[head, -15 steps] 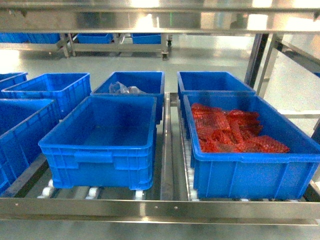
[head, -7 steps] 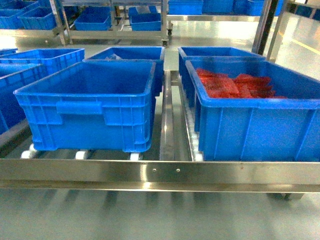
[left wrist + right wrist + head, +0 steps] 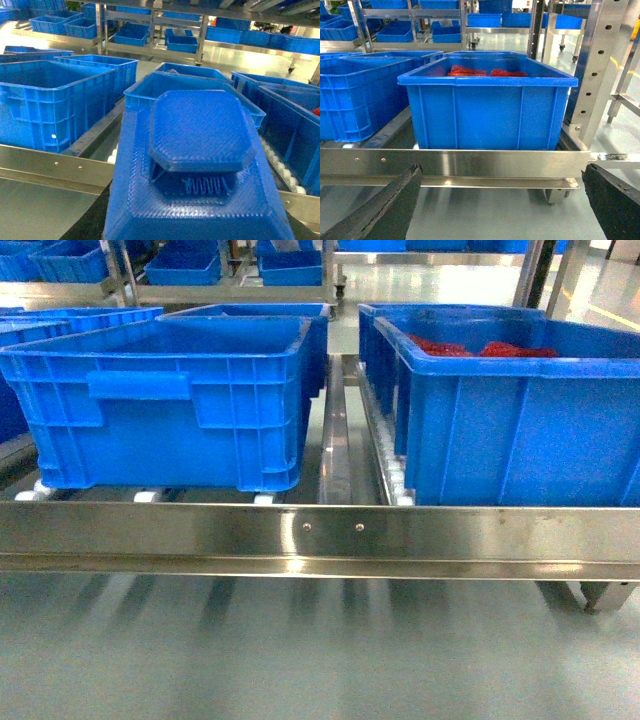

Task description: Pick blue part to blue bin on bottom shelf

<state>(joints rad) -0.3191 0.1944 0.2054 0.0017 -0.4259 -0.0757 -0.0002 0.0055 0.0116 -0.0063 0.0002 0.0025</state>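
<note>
Left gripper (image 3: 200, 200): in the left wrist view the blue part (image 3: 200, 150) fills the lower centre of the frame, so I take it as clamped there, though I can't see the fingers themselves. Right gripper (image 3: 500, 200): its two dark fingers (image 3: 385, 205) sit at the lower left and lower right corners of the right wrist view, spread wide, nothing between them. Neither arm shows in the head view.

Part appearance: bright blue, fine woven-looking print texture, a wide sloped base with an eight-sided flat cap on a short neck; some raised lettering under the cap, too blurred to read.

Outward: beyond the part, upper centre of the left wrist view, stands an open blue bin (image 3: 195, 90); I can't see into it from here. In the head view the bottom shelf (image 3: 320, 540) runs as a steel rail across mid frame, white rollers (image 3: 400, 485) behind it. On it, an empty-looking bin (image 3: 160, 400) at left and a bin with red parts (image 3: 520, 410) at right.

Step, as I judge it: transport, part in hand, base facing the shelf. Next move calls for carrying the left arm forward over the rail and above a bin rim, then opening. Risk: clipping the near bin wall.
</note>
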